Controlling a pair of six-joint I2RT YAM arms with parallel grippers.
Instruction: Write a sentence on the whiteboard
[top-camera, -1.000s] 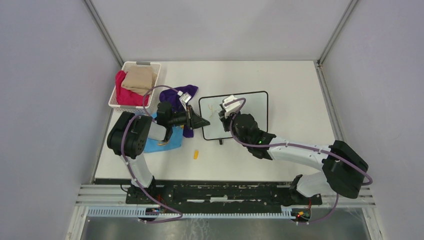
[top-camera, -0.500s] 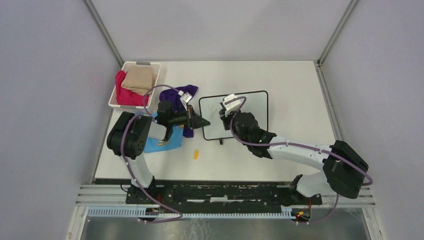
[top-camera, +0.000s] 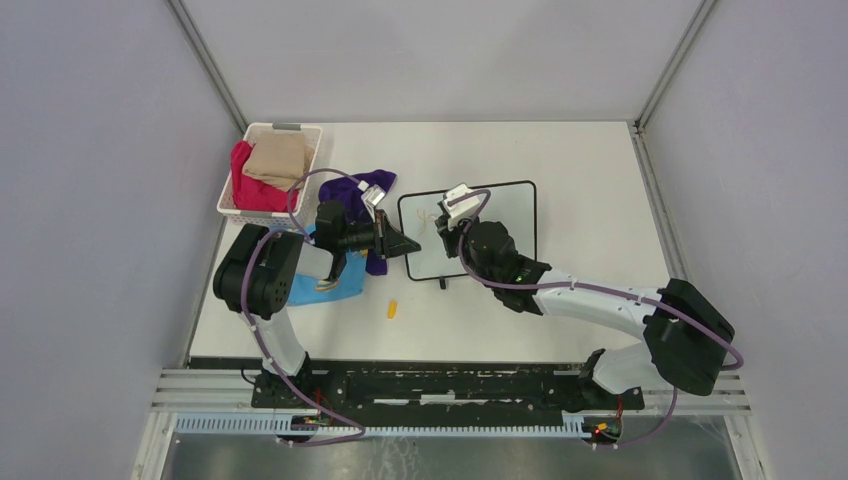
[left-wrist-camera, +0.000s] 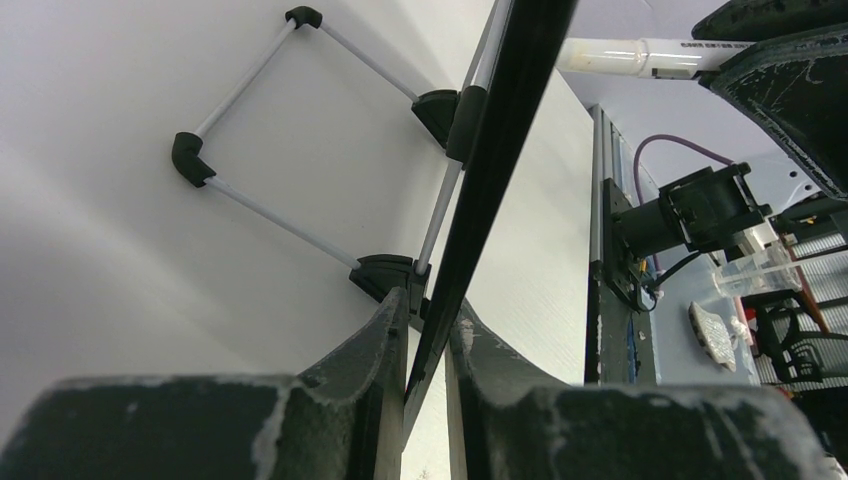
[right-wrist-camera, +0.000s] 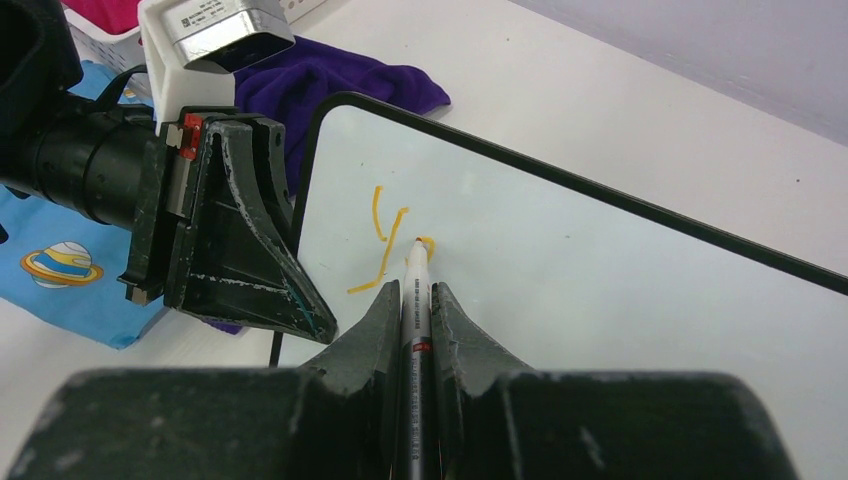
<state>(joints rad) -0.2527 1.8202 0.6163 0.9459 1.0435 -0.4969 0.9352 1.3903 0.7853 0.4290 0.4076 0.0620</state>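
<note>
The whiteboard (top-camera: 505, 225) stands tilted on the table, and its black frame runs edge-on (left-wrist-camera: 500, 150) through the left wrist view. My left gripper (top-camera: 412, 246) (left-wrist-camera: 428, 310) is shut on the board's left edge. My right gripper (top-camera: 446, 224) (right-wrist-camera: 415, 290) is shut on a white marker (right-wrist-camera: 415, 270), whose tip touches the board (right-wrist-camera: 600, 290). Of the sentence (right-wrist-camera: 385, 245), only a yellow "y" and a small curl beside the tip show. In the top view these strokes (top-camera: 424, 215) are faint. The marker's barrel (left-wrist-camera: 640, 55) also shows in the left wrist view.
A white basket (top-camera: 300, 135) with red and tan cloths sits at the far left. A purple cloth (top-camera: 352, 190) and a blue cloth (top-camera: 325, 285) lie under my left arm. A small yellow cap (top-camera: 393, 309) lies near the front. The board's wire stand (left-wrist-camera: 290, 120) rests behind it.
My right gripper has crept slightly left and away with the marker. The left gripper and the board have stayed put.
</note>
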